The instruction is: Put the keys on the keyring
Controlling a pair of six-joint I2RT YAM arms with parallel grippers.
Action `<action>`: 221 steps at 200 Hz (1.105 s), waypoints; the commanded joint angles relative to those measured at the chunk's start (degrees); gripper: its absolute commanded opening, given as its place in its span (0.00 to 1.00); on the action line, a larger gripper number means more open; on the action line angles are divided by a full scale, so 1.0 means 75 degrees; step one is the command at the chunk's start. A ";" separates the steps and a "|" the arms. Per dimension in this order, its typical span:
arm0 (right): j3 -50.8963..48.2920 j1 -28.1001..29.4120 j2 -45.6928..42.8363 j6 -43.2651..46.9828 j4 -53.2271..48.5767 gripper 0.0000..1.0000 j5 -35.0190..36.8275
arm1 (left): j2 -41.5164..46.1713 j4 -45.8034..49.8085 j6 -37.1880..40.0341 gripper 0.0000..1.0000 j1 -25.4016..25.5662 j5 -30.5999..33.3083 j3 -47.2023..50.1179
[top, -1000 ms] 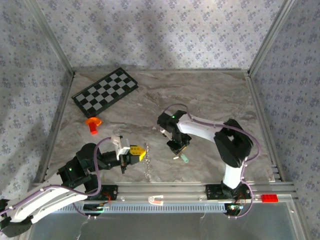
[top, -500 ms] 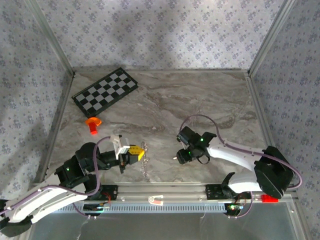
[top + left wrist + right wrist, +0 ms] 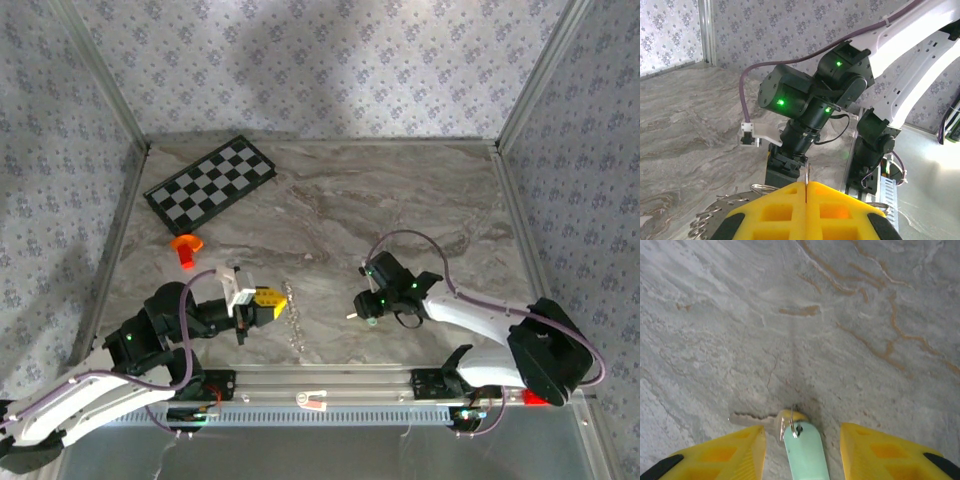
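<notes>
**Ring pinched on the left, key lying loose on the right**

At the far left of the worktop (image 3: 420,200) sit a checkerboard (image 3: 210,180) and, nearer, an orange piece (image 3: 185,247). The left gripper (image 3: 272,303) has its yellow pads pressed together on the thin wire of the keyring (image 3: 293,318). From above the ring shows edge-on, its line running from far to near. In the left wrist view the wire (image 3: 805,176) rises upright from between the pads, with small silver wire loops to the left.

Further right, the right gripper (image 3: 366,310) hangs low over the worktop, fingers (image 3: 725,455) spread. The key (image 3: 805,452) lies flat between them, touching neither. Its mint-green head runs lengthwise along the gripper's line of sight, and its metal blade juts out to the left, across that axis.
</notes>
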State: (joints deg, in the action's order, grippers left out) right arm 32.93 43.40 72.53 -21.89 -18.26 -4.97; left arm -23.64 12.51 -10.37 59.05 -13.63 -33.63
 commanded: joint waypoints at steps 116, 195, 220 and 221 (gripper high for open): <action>0.0062 0.0221 0.0422 0.0083 -0.0002 0.19 0.0064 | 0.0253 -0.0183 0.0187 0.00 0.0072 -0.0174 -0.0204; 0.0333 0.0294 0.0431 0.0171 -0.0490 0.04 0.0257 | 0.0058 -0.0171 0.0160 0.00 0.0072 -0.0165 -0.0192; 0.0664 0.0388 0.0439 0.0118 -0.1200 0.00 0.0357 | 0.0023 -0.0128 0.0206 0.00 0.0071 -0.0074 -0.0192; 0.0686 0.0389 0.0447 0.0106 -0.1246 0.00 0.0358 | 0.0023 -0.0125 0.0209 0.00 0.0066 -0.0066 -0.0192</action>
State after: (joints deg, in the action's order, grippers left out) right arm 34.57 45.58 75.44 -21.15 -20.58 -3.95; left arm -23.42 13.52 -9.50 59.05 -14.11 -33.93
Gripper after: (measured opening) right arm 0.055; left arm 0.047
